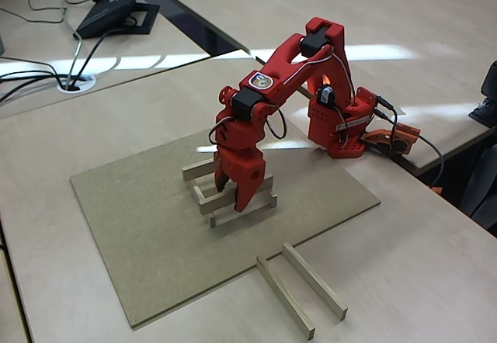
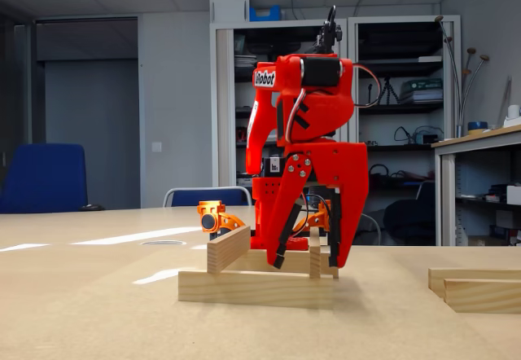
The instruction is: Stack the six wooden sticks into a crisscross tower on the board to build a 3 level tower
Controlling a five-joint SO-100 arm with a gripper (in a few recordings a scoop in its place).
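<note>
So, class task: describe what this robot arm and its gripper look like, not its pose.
The arm is bright red moulded plastic with black motor blocks at the joints, thin white and black cables along it, and a small round badge on the upper link. The gripper has two tapering red fingers. White lettering marks the arm in a fixed view.

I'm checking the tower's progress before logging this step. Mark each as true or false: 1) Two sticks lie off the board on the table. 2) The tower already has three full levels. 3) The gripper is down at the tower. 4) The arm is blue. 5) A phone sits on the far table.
1) True: two spare sticks lie side by side on the pale table, past the board edge.
2) False: the tower shows five sticks, too few for three full levels.
3) True: the gripper reaches down among the upper sticks.
4) False: the arm is red.
5) True: a dark desk phone sits there.
</note>
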